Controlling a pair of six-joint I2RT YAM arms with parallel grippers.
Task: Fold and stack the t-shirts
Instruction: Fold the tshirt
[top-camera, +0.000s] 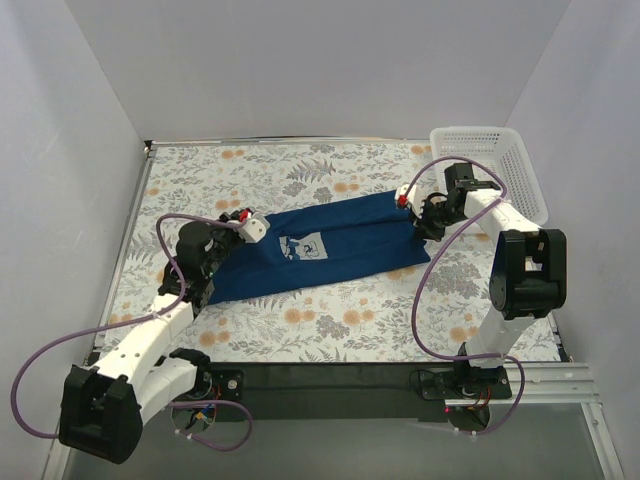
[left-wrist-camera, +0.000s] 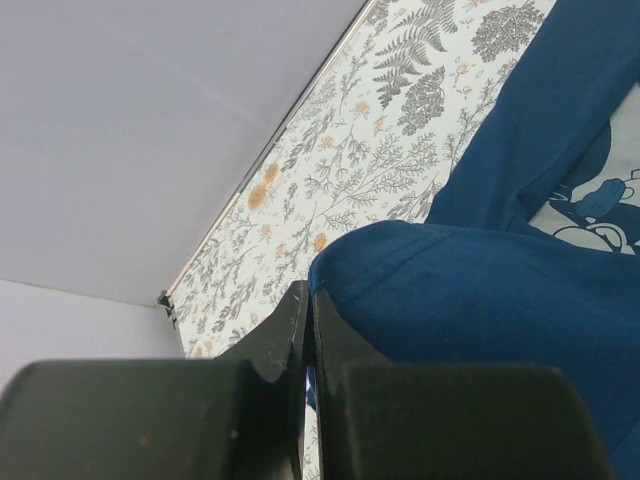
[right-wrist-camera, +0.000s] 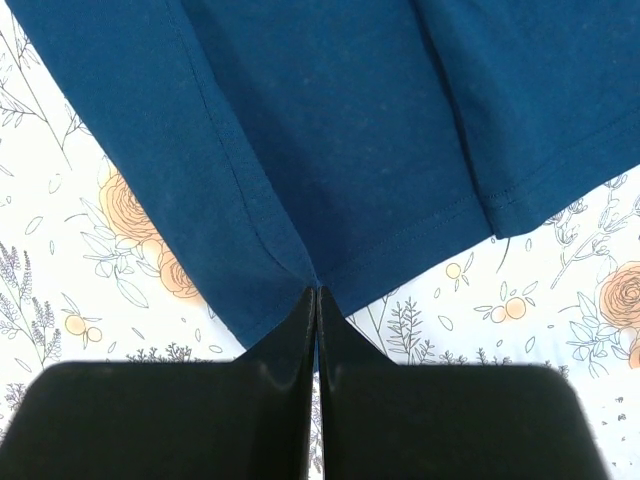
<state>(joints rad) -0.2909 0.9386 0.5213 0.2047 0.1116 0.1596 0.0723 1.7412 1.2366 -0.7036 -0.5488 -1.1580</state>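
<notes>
A navy blue t-shirt (top-camera: 330, 247) with a pale square cartoon print lies stretched across the floral table from left to right. My left gripper (top-camera: 212, 262) is shut on the shirt's left end; in the left wrist view the jaws (left-wrist-camera: 308, 300) pinch the blue cloth (left-wrist-camera: 480, 290). My right gripper (top-camera: 422, 222) is shut on the shirt's right end; in the right wrist view the closed jaws (right-wrist-camera: 318, 295) pinch the hem of the blue cloth (right-wrist-camera: 340, 130).
A white plastic lattice basket (top-camera: 500, 165) stands at the back right, just behind my right arm. Grey walls enclose the table on three sides. The floral tablecloth (top-camera: 330, 320) shows in front of and behind the shirt.
</notes>
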